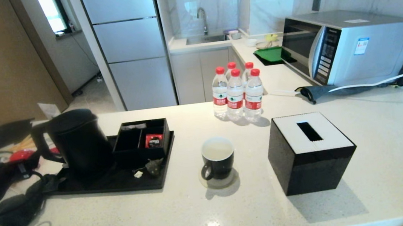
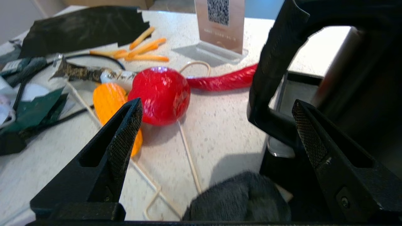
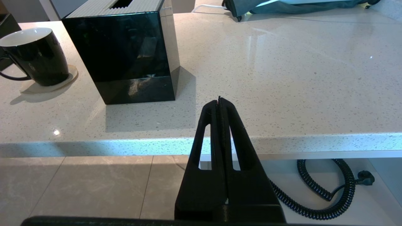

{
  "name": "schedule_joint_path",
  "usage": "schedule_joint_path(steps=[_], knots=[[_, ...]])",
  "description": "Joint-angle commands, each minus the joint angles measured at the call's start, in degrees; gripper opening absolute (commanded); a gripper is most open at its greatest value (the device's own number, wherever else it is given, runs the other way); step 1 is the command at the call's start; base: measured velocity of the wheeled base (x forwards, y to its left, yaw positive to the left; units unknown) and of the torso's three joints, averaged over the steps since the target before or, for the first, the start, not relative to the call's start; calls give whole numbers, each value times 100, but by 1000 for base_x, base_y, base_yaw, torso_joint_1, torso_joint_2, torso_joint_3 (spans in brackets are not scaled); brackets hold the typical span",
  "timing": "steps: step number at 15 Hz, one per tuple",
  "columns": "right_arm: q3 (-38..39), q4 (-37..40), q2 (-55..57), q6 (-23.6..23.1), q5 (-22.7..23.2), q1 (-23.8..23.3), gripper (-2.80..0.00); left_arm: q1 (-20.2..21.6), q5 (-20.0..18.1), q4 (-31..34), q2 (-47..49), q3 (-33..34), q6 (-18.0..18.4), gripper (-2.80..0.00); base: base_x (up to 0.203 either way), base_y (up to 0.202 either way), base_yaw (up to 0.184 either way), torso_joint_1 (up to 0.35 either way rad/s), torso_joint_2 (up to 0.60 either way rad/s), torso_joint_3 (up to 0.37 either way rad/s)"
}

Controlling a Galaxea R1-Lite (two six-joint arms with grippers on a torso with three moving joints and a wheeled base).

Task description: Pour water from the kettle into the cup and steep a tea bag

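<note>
My left fingers (image 2: 216,125) stand wide beside the kettle (image 1: 77,142) on its tray (image 1: 118,181), its handle (image 2: 273,78) beyond them; the cup (image 1: 217,158) holds water, the tea bag (image 1: 153,166) lies on the tray. Reaching for the bag, I could knock the kettle or snag its string; my right fingers (image 3: 219,102) hang pressed together off the bench (image 3: 282,78).

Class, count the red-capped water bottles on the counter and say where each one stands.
5, clustered behind the cup: three in front, two behind. More could be hidden behind the cluster.
</note>
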Motion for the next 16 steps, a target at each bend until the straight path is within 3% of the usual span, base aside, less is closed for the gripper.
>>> schedule_joint_path(steps=[1, 5, 16], knots=[[0, -3, 0, 4, 2, 2, -280, -60, -6, -211, 331, -185, -4, 0, 0, 0, 0, 0, 0, 0], [4, -3, 0, 4, 2, 2, -280, -76, -5, -568, 698, -495, -18, 0, 0, 0, 0, 0, 0, 0], [-3, -3, 0, 4, 2, 2, -280, -191, -15, -555, 1273, -1402, -23, 0, 0, 0, 0, 0, 0, 0]])
